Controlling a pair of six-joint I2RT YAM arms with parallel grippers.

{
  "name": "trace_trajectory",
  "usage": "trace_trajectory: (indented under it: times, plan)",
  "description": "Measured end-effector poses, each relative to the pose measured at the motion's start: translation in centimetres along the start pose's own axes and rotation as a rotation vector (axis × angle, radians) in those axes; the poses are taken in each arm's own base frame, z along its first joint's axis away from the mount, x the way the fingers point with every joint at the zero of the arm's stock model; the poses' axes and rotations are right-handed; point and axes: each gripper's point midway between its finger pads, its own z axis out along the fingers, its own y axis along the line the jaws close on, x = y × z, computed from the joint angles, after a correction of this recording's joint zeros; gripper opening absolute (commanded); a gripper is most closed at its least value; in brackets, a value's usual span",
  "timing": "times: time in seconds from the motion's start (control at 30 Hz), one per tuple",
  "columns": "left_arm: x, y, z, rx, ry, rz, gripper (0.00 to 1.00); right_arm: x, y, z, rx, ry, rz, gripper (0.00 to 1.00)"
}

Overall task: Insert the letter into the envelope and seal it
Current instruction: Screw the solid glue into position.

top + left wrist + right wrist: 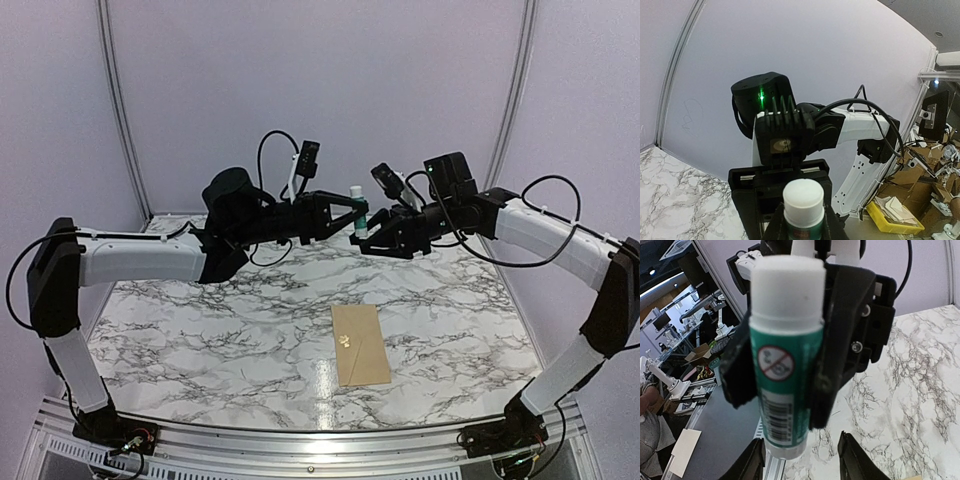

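The brown envelope [360, 343] lies flat on the marble table [200, 340], right of centre near the front; small pale marks show on its middle. The letter is out of view. High above the table's back, my left gripper [357, 212] [802, 227] is shut on a green glue stick [357, 205] [802, 202] [785, 355] with a white cap, held upright. My right gripper [362, 238] [802, 460] faces it from the right, open, with its fingertips [752, 462] on either side of the stick's lower end and apart from it.
Both arms meet in mid-air over the back of the table. A metal rail [300, 445] runs along the front edge. White booth walls [320, 90] close in the back and sides. Beyond the table stand other robot arms and a yellow tray [892, 220].
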Motion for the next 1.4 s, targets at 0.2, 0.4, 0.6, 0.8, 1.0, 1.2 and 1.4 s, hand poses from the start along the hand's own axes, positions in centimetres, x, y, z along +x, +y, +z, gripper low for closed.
trace_trajectory:
  times: [0.2, 0.4, 0.6, 0.8, 1.0, 1.2, 1.4]
  plan:
    - [0.8, 0.8, 0.1, -0.009, 0.011, -0.015, 0.00, -0.2, 0.0, 0.0, 0.001, -0.005, 0.005, 0.26]
    - [0.9, 1.1, 0.2, -0.011, 0.011, -0.016, 0.00, -0.4, 0.0, 0.0, -0.003, -0.009, 0.018, 0.09]
    - [0.5, 2.0, 0.1, -0.059, -0.013, 0.001, 0.00, -0.8, -0.9, -0.2, 0.062, -0.002, 0.021, 0.06]
    - [-0.5, 7.4, -0.5, -0.467, -0.159, 0.080, 0.00, -1.6, -6.9, -1.7, 0.528, 0.079, -0.024, 0.14]
    - [0.2, 9.9, -1.0, -0.645, -0.186, 0.080, 0.00, -0.7, -9.4, -2.1, 0.661, 0.131, 0.000, 0.43]
    - [0.6, 9.4, -2.0, -0.604, -0.119, 0.094, 0.00, -1.1, -7.1, -2.8, 0.538, 0.126, -0.075, 0.64]
    - [-2.3, 6.8, -3.6, -0.509, -0.122, 0.122, 0.00, -2.0, -4.3, -4.9, 0.382, 0.072, -0.130, 0.59]
